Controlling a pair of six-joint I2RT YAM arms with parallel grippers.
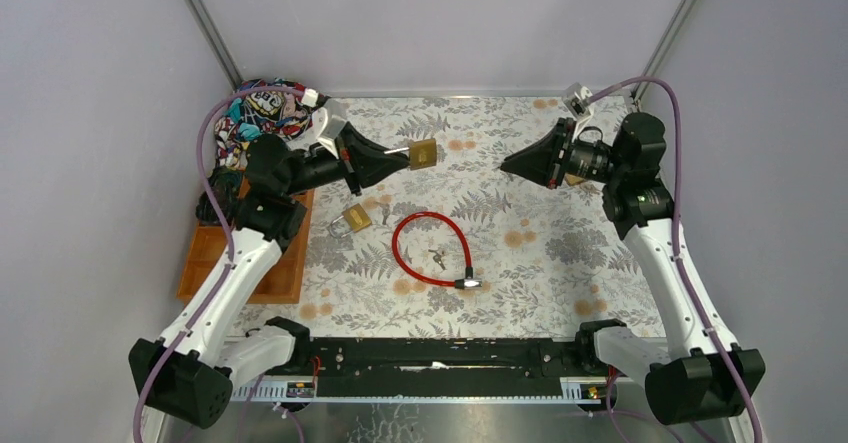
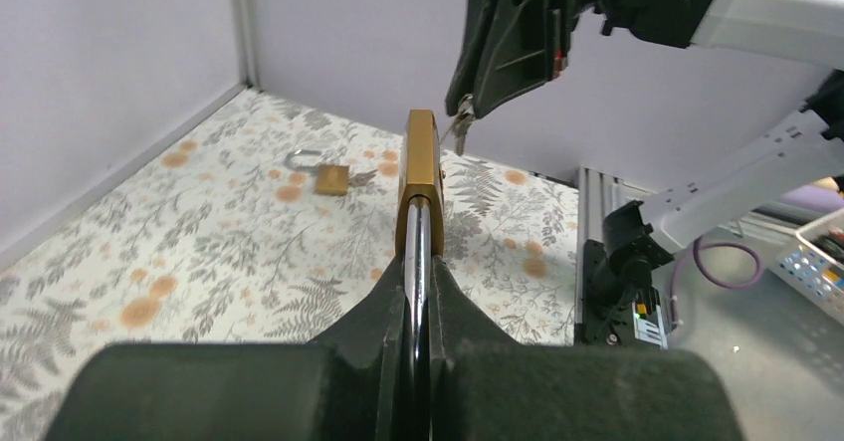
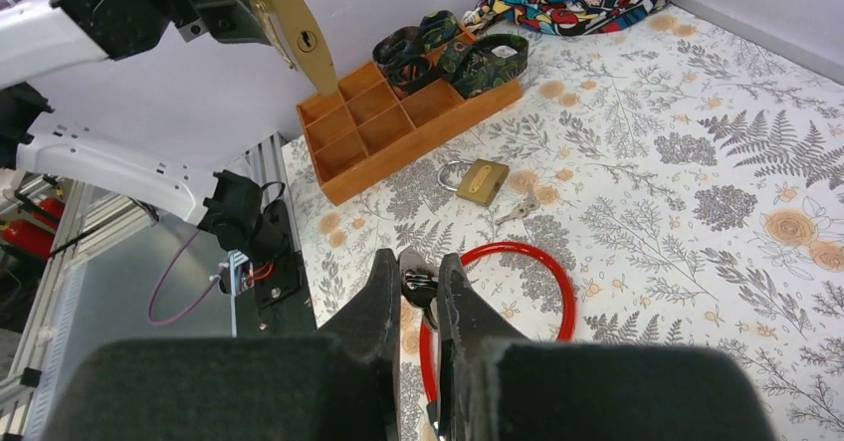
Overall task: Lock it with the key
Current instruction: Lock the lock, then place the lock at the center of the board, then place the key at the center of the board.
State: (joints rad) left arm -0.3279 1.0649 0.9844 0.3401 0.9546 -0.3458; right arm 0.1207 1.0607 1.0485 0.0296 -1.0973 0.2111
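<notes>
Three brass padlocks are showing. The left gripper (image 1: 404,155) is holding the raised padlock (image 1: 423,153) above the counter (image 1: 560,253), its jaws clamping the shackle. The second padlock (image 1: 352,220) is lying on the counter near the one wooden tray (image 1: 290,268). The right gripper (image 1: 504,164) is pinching a key (image 2: 460,132) in its jaws, facing the raised padlock and just apart from it. One red cable lock (image 1: 430,250) is lying looped around the loose keys (image 1: 437,258).
</notes>
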